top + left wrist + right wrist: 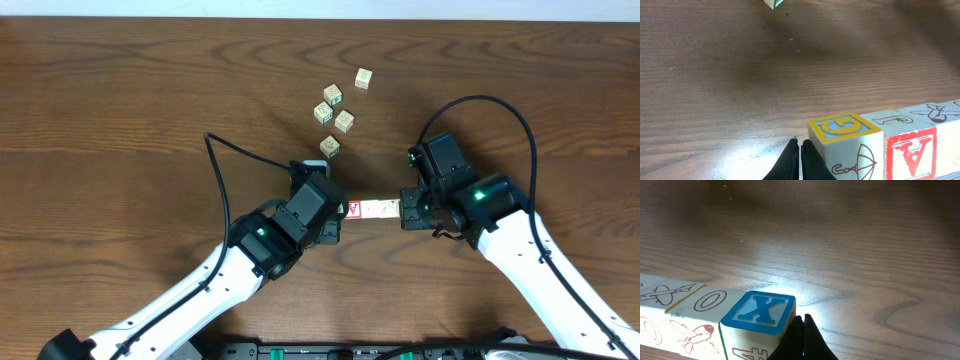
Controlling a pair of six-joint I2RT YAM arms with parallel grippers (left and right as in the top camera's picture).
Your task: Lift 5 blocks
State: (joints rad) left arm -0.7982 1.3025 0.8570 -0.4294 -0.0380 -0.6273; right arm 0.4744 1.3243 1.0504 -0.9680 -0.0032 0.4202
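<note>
Although the arms cover both ends of the line from above, the row of blocks [372,210] plainly lies between the two grippers, just below the middle of the table [120,120]. Its long axis runs straight from one gripper to the other.

The left gripper [338,213] has its jaws pressed together with nothing between them. In its wrist view the fingertips [800,160] stand just beside the outer face of the yellow-topped block [842,142], and the red-faced block [910,150] comes next along the row.

The right gripper [403,210] is likewise closed and empty. Its fingertips [802,339] sit against the outer face of the blue-topped block [757,320] at the opposite end.

Each arm therefore addresses one end, and neither is nearer the middle. In my judgement the lift depends on both closed tips pushing inward along the row's axis and rising together; uneven pressure or height would likely buckle the line.

The row is already clear of the wood.

Five loose blocks [335,112] lie near one another, further up the table.
</note>
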